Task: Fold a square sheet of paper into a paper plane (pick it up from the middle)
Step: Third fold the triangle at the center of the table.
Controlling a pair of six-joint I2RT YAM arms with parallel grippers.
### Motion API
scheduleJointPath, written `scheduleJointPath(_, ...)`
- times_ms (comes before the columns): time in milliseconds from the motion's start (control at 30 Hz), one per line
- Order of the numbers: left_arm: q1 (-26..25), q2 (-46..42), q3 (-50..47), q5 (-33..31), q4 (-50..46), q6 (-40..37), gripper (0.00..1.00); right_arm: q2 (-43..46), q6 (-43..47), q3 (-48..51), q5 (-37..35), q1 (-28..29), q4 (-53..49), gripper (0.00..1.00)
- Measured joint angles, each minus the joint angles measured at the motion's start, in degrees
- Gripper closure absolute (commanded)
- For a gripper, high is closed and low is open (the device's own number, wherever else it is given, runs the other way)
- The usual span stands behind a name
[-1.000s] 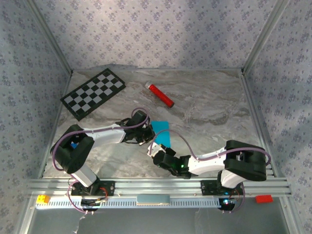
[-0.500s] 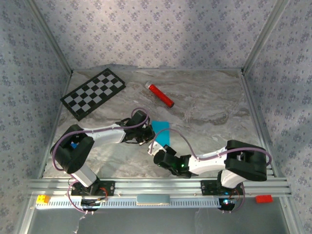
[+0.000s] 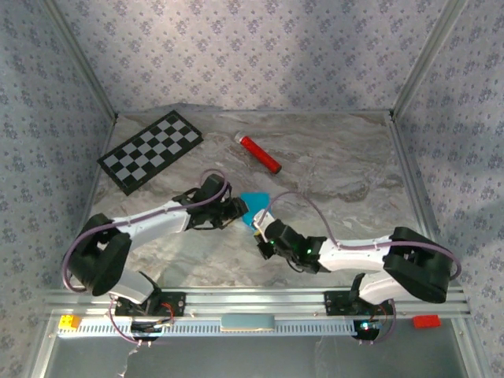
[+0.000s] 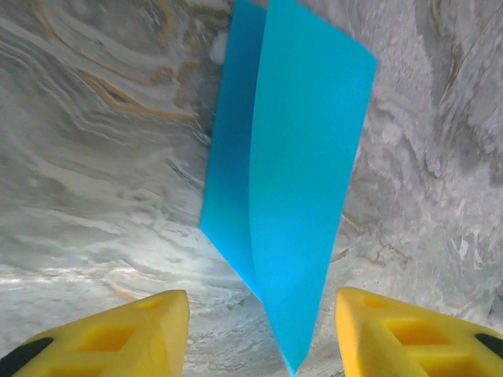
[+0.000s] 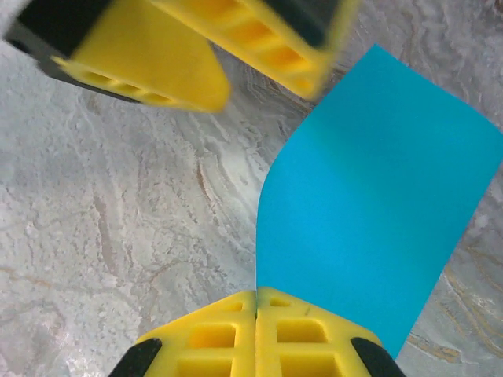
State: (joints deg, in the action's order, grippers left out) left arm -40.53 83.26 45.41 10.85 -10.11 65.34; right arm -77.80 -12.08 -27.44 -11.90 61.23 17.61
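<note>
**A:** Which step are we on?

**B:** Early, I'd judge: the 1st fold. The paper [image 4: 299,157] is at mid-tabletop [image 3: 339,173], raised into a bend with 1 soft crease, not yet a dart. My right pincer [image 5: 256,297] is clamped on 1 edge. My left pincer [image 4: 259,318] is spread apart around a corner, not touching it.

**A:** Next?

**B:** Carry the held edge across to the opposite one, then press the crease flat. Both arms reach low and inward, wrists close together at the paper.
</note>
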Motion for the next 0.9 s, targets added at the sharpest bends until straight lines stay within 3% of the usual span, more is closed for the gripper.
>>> scheduleJointPath(300,2.69,-3.45,-0.7,-0.81,-1.92,-1.53,0.56,0.09,-6.91,0.09,25.09,-14.01,-1.2,0.98)
scheduleJointPath(500,3.43,-1.29,0.79,1.57,-1.77,-3.17,0.64,-4.26,-10.95,-1.68,37.35,-18.95,-2.14,0.98)
scheduleJointPath(667,3.45,2.95,4.59,3.5,-1.25,-4.72,0.69,-6.03,-13.7,-2.14,43.32,-19.08,-1.95,0.98)
scheduleJointPath(900,3.48,11.8,11.02,7.52,1.49,-6.86,0.8,-7.13,-17.03,-2.19,45.0,-17.94,-0.48,0.98)
